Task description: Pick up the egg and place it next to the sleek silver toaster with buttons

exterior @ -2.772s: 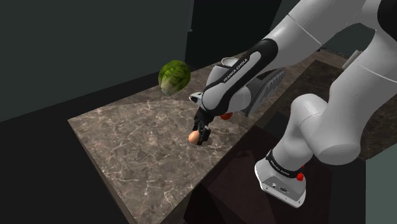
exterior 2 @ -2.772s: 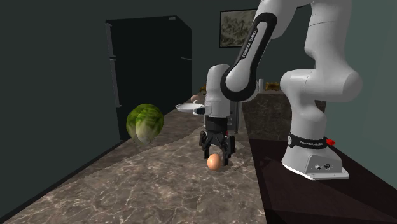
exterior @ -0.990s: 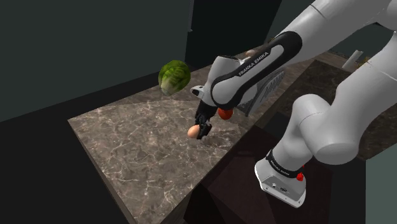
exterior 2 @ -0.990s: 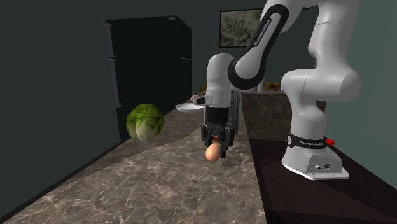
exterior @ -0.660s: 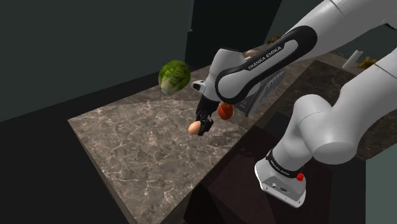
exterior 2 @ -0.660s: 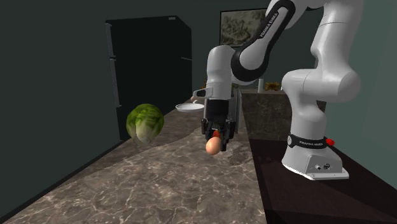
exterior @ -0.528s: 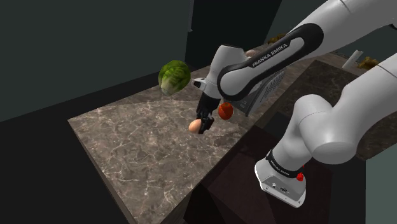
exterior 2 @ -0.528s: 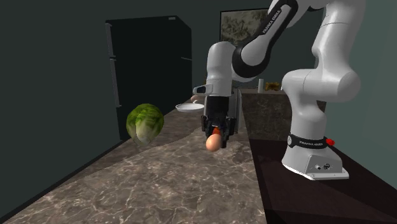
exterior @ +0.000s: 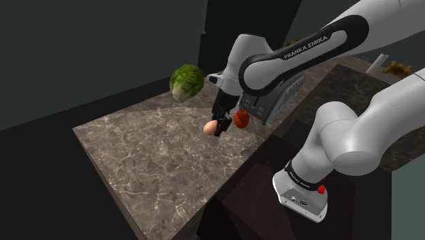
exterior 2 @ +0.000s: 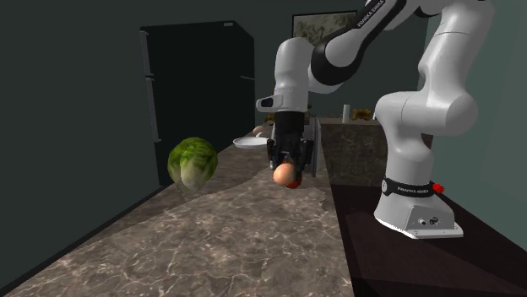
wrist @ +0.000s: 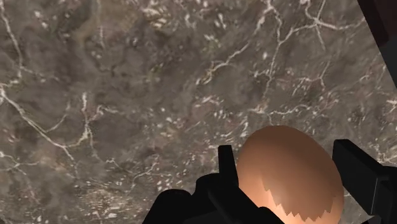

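Observation:
A brown egg (exterior: pixel 208 127) hangs above the dark marble counter (exterior: pixel 146 153), clasped between the black fingers of my gripper (exterior: pixel 216 128). In the second exterior view the egg (exterior 2: pixel 283 174) sits at the tip of the downward-pointing gripper (exterior 2: pixel 288 171), well clear of the counter (exterior 2: pixel 211 245). The wrist view has the egg (wrist: pixel 289 172) between both fingers of the gripper (wrist: pixel 286 156), with marble (wrist: pixel 127 95) beneath. The silver toaster (exterior: pixel 285 94) stands at the counter's far end, partly hidden by my forearm.
A green cabbage (exterior: pixel 186 82) lies at the counter's back edge, to the shoulder view's left of the gripper. A small red fruit (exterior: pixel 240 118) sits just in front of the toaster. A white plate (exterior 2: pixel 250 143) lies farther back. My stand (exterior: pixel 300 194) adjoins the counter.
The gripper has risen with the egg, lifting it higher off the counter, and has shifted slightly toward the toaster end. The forearm has swung upward.

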Robot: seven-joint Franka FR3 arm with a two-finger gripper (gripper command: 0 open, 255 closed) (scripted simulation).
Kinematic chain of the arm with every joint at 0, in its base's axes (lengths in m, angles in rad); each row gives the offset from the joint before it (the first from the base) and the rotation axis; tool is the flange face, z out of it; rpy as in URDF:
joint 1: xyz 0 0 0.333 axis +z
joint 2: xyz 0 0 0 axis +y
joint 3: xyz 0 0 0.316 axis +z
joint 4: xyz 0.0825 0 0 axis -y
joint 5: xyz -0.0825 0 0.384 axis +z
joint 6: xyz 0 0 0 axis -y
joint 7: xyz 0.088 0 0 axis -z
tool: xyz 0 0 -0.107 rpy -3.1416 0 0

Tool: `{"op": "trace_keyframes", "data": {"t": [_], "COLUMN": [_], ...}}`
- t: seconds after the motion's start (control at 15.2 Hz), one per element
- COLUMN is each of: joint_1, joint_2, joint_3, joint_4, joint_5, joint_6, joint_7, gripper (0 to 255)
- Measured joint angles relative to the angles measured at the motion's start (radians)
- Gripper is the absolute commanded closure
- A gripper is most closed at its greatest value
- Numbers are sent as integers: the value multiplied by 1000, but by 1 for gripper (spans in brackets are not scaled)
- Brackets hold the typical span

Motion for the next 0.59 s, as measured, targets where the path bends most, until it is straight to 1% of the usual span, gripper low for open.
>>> {"op": "trace_keyframes", "data": {"t": [0.59], "joint_1": [-26], "joint_2": [-97], "joint_3": [22], "joint_4": [67], "joint_5": [-42], "joint_6": [-160], "joint_7": [55], "gripper": [255]}}
